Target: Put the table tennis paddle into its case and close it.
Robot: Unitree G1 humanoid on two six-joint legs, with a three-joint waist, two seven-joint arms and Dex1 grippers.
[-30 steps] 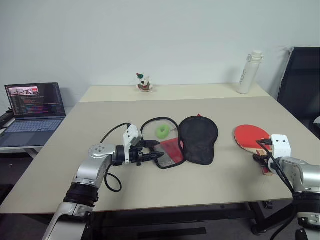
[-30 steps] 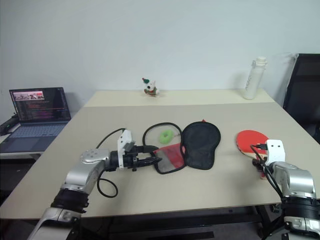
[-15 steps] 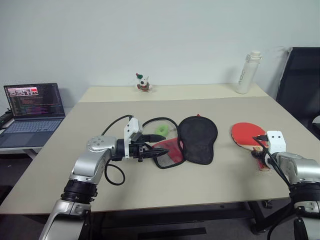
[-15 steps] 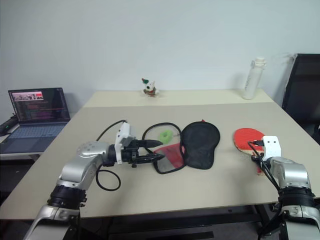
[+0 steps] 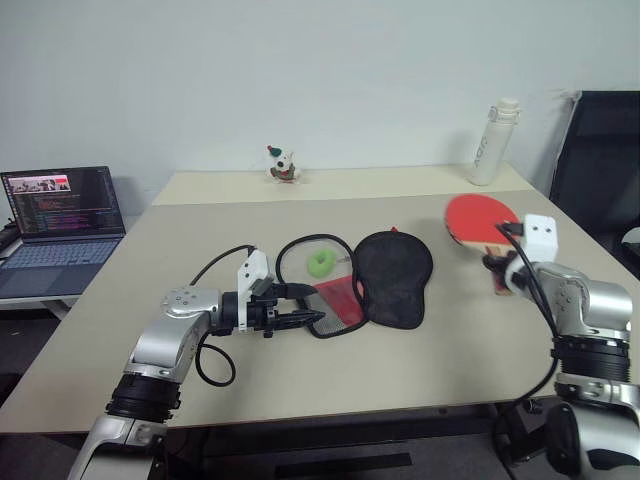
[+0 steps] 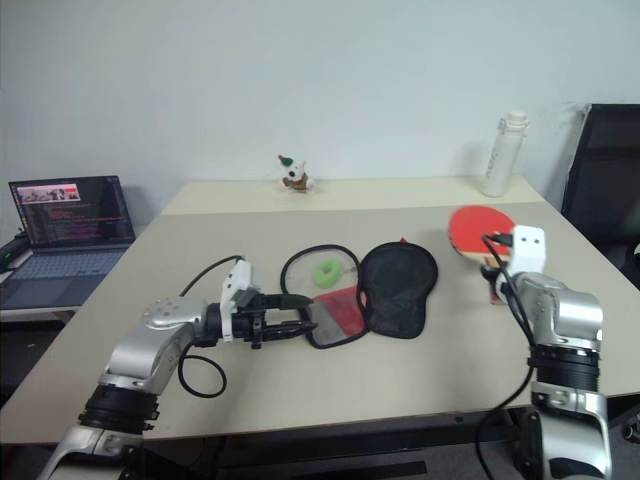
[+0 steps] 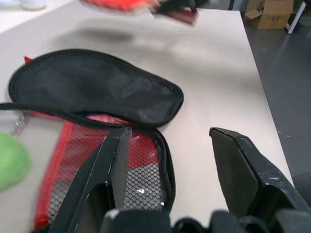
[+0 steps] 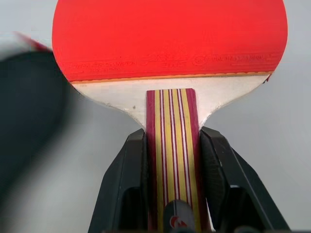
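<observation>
My right gripper [image 8: 173, 136] is shut on the striped wooden handle of the table tennis paddle [image 5: 476, 217]. It holds the paddle in the air above the table's right side, red face up and level. The case [image 5: 393, 277] lies open at the table's middle, with its black half on the right and its red mesh half [image 5: 338, 303] on the left. My left gripper [image 5: 310, 317] is open at the mesh half's near edge. In the left wrist view one finger [image 7: 114, 160] is over the mesh and the other is over bare table, with the case's rim between them.
A green ring [image 5: 322, 262] lies inside the case's mesh half. A white bottle [image 5: 485, 143] and a small figurine [image 5: 279, 163] stand at the table's far edge. A laptop [image 5: 62, 215] sits on a side table at the left, and a black chair [image 5: 600, 150] stands at the right.
My right gripper has closed on the paddle's handle and lifted the paddle off the table, up and to the left toward the case. The left gripper has stayed at the case's edge.
</observation>
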